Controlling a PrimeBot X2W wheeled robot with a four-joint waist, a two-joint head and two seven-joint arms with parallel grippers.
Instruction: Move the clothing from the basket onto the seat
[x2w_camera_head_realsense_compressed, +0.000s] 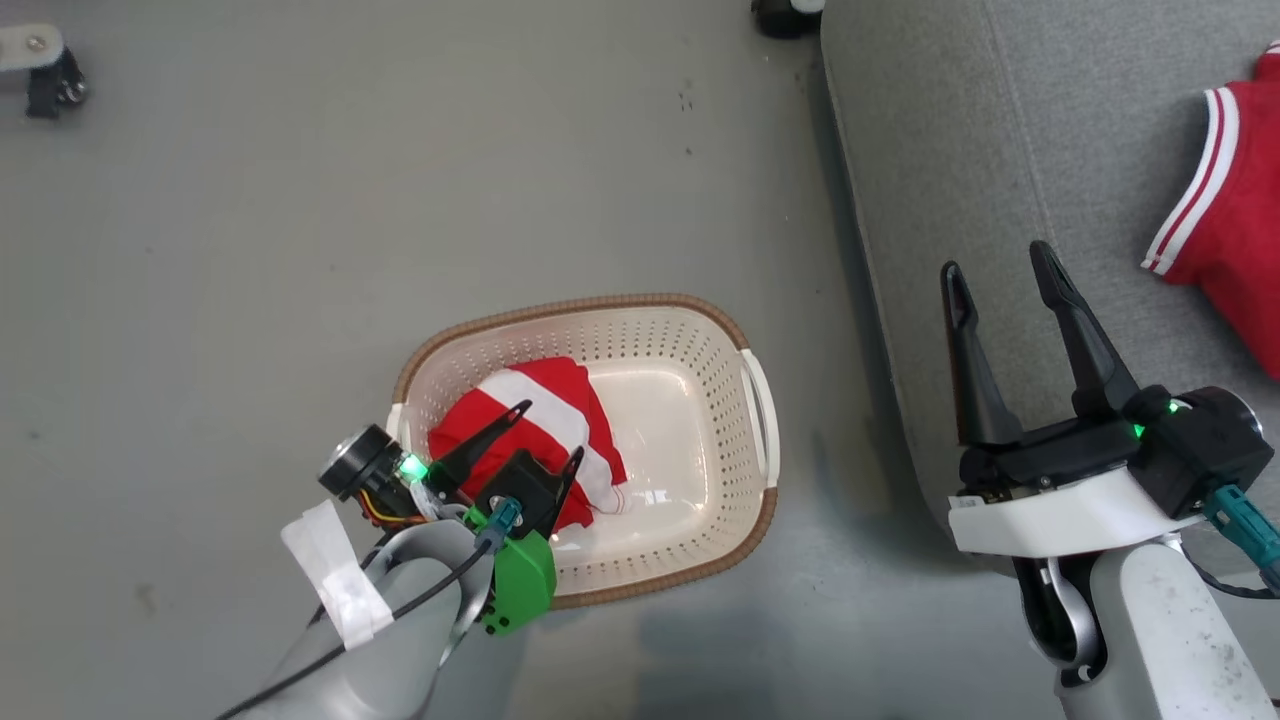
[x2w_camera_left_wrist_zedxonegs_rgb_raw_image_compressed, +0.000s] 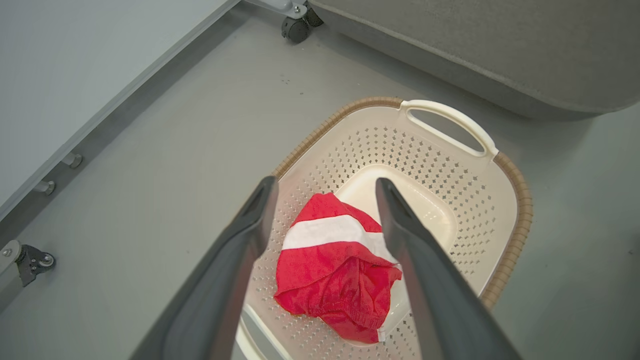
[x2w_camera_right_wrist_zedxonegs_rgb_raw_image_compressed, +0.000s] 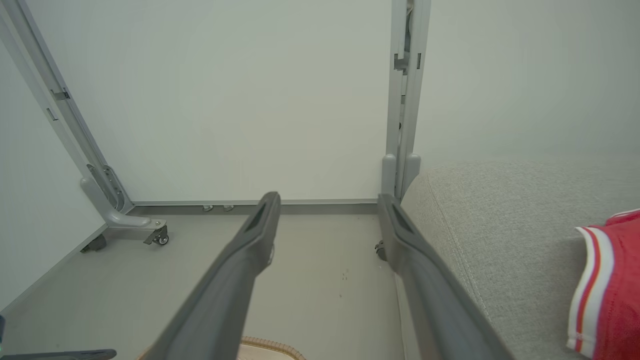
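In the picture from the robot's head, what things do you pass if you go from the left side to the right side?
Little wheel → basket → right end effector → red shirt.

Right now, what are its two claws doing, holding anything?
Left gripper: open, empty, above the garment in the basket.
Right gripper: open, empty, by the seat edge.

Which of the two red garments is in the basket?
The one with the broad white band, bunched in the basket under the open left end effector; the striped-trim garment lies on the seat.
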